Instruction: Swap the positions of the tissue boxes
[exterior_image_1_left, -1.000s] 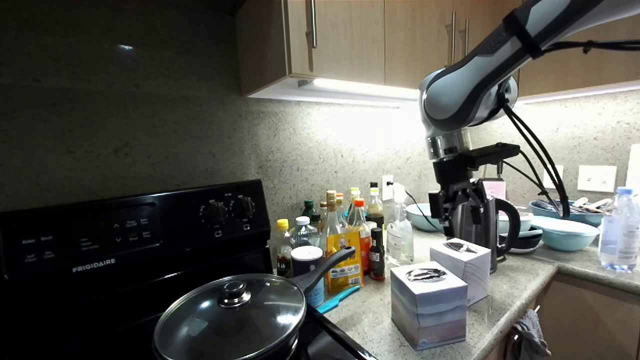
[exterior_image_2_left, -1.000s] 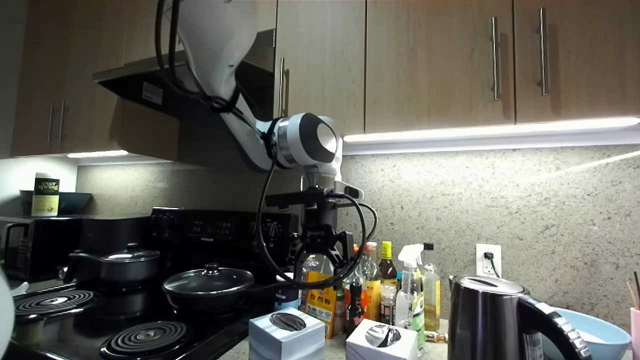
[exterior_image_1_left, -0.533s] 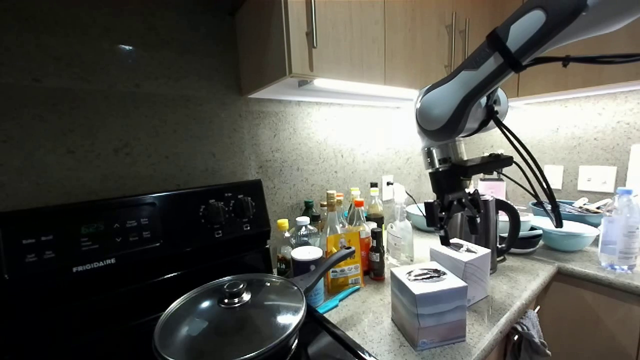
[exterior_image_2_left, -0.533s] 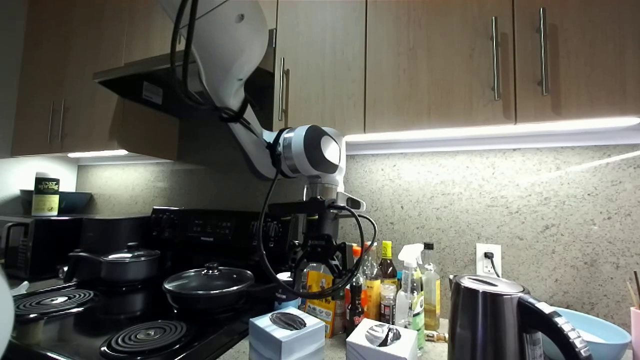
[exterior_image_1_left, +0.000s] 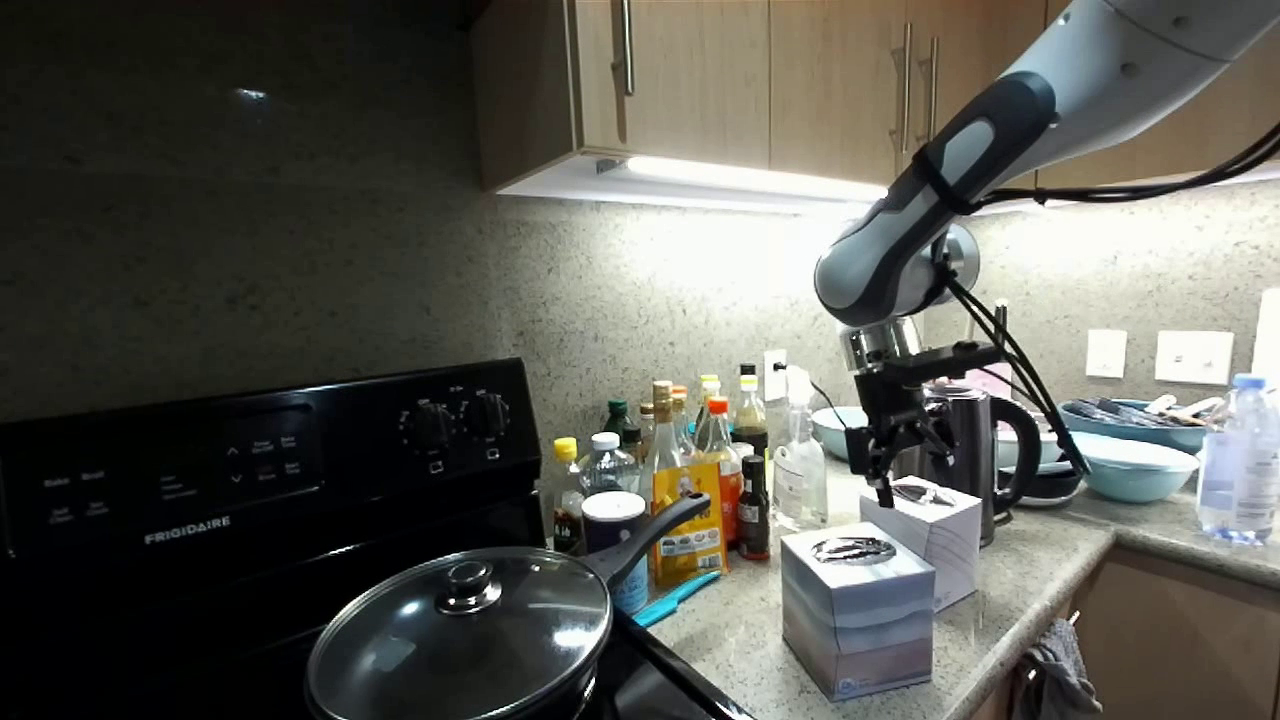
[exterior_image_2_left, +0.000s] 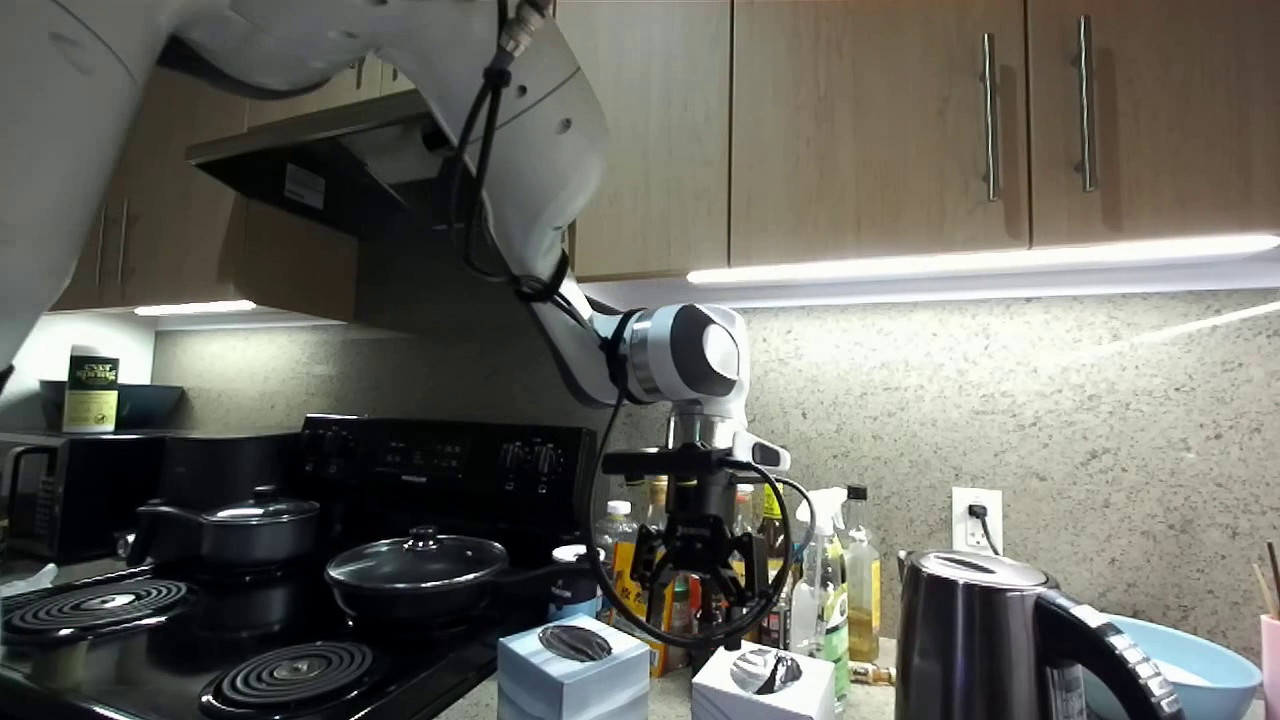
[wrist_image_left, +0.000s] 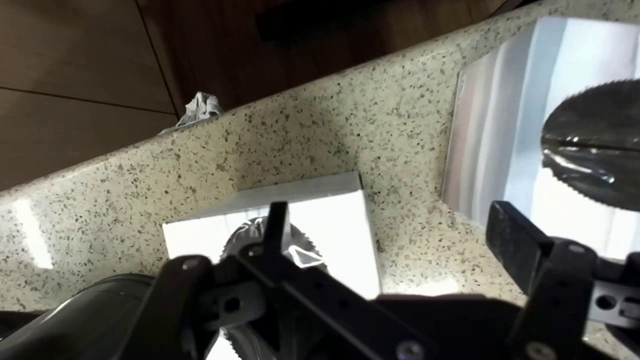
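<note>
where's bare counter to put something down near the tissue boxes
Bare counter shows between the turquoise utensil and the striped box, and more between the white box and the front edge. It's crowded among the bottles, and the kettle sits close by the white box.

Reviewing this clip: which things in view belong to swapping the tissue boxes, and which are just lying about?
Part of the job:
banded tissue box
white tissue box
jaws, open

Just lying about, among others:
kettle
lidded pan
pot
condiment bottles
spray bottle
yellow packet
bowls
water bottle
cloth
</note>
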